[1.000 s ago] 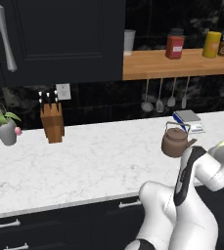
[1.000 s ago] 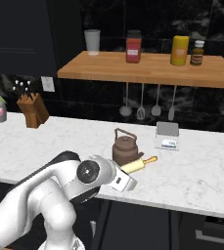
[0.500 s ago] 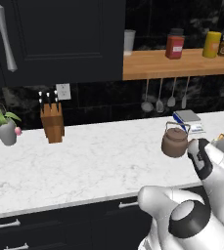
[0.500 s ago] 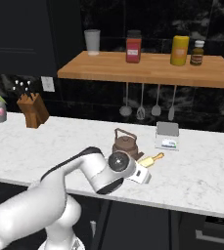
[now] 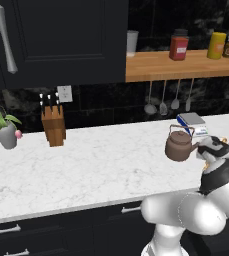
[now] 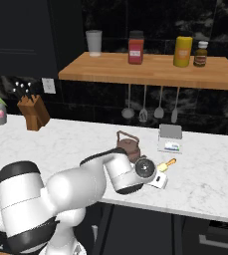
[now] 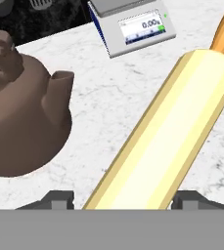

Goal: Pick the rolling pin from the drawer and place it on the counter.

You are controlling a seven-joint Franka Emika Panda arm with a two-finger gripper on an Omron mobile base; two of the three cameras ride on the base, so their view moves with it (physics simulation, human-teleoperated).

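In the hand view, the end effector (image 7: pixel 118 200) pinched the pale yellow-tan wooden rolling pin (image 7: pixel 162 141) between its two dark finger tips (image 7: pixel 59 199), the cylinder running up and away to a darker knob handle. The pin sat low over the white marble worktop (image 7: pixel 108 93), though contact with it could not be judged. In the right base view, the end effector (image 6: pixel 158 179) held the rolling pin (image 6: pixel 167 164) just beside the brown round kettle (image 6: pixel 128 145). Farther back on the worktop (image 6: pixel 210 174) stood a small grey digital scale (image 6: pixel 170 138), and beyond it hung utensils below the orange-brown wooden shelf (image 6: pixel 145 74).
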